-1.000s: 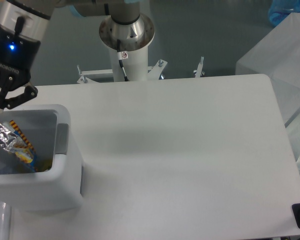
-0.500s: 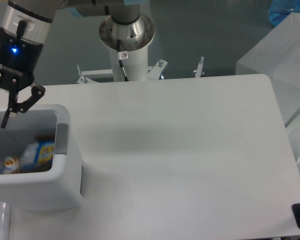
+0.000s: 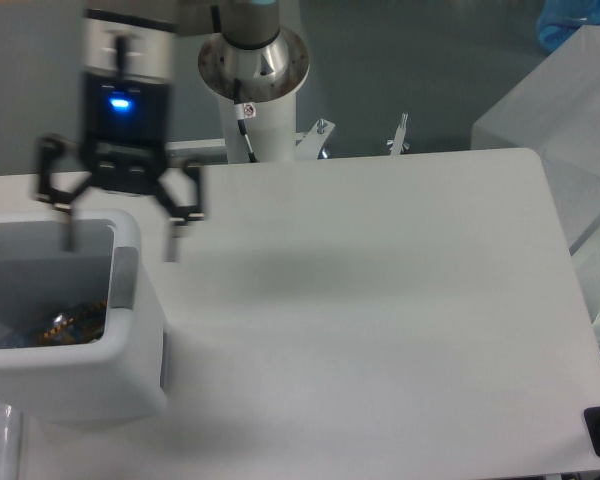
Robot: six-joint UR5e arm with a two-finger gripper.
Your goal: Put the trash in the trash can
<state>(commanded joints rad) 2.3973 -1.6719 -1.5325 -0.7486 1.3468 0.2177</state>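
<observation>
Gripper [image 3: 119,238] at upper left of the frame, jaws spread wide and holding nothing, blurred above the right rim of the white bin [image 3: 130,330], one finger over its opening and the other outside. Trash [image 3: 70,322] lies deep in the bin at lower left, only a crumpled, dark, orange-flecked scrap showing above the wall. Such litter looks light, thin and crinkly, likely to slip or fold under a pinch, so a bunched fold or raised edge would probably give the surest hold.

White table [image 3: 380,300] against a grey-green floor [image 3: 410,60].
</observation>
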